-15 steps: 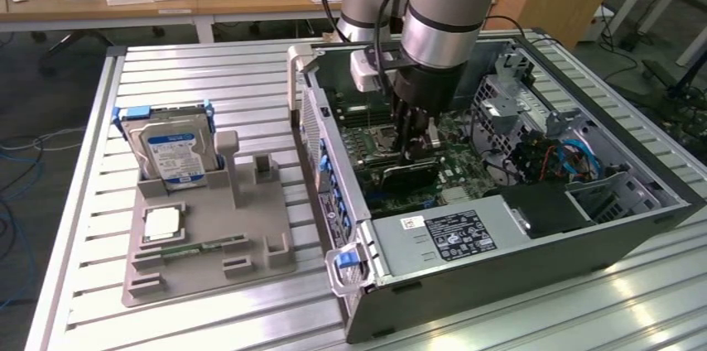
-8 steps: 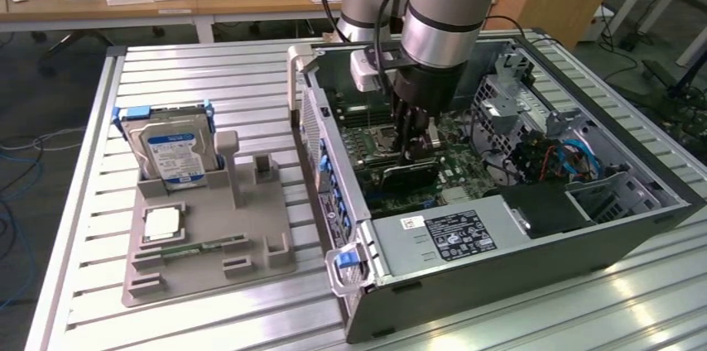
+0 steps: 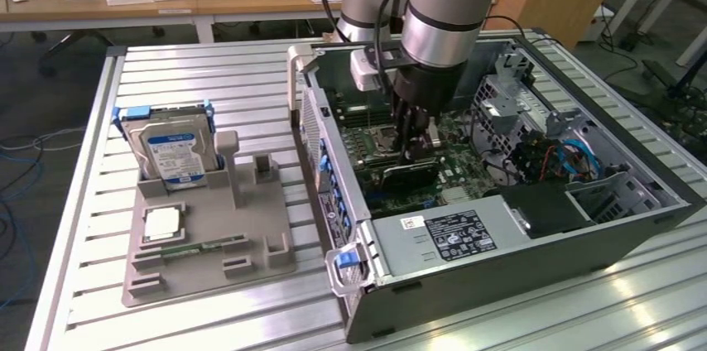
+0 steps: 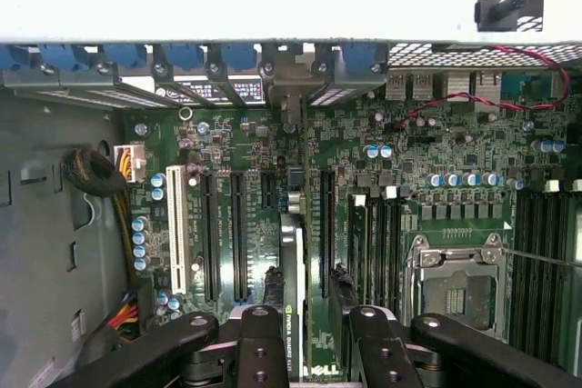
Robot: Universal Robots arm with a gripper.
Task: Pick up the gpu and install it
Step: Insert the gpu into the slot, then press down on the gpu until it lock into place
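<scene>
The gpu is a dark flat card standing on the motherboard inside the open computer case. My gripper reaches straight down into the case and is open around the card's upper edge. In the wrist view the gpu is seen edge-on, with a white-lettered label, between the two black fingers of my gripper. It runs parallel to the long black expansion slots and lies right beside one. I cannot tell whether its lower edge is in a slot.
A labelled power supply fills the case's near corner, and cables and a drive cage sit at the exterior view's right. An open processor socket lies beside the slots. A grey fixture outside holds a hard drive.
</scene>
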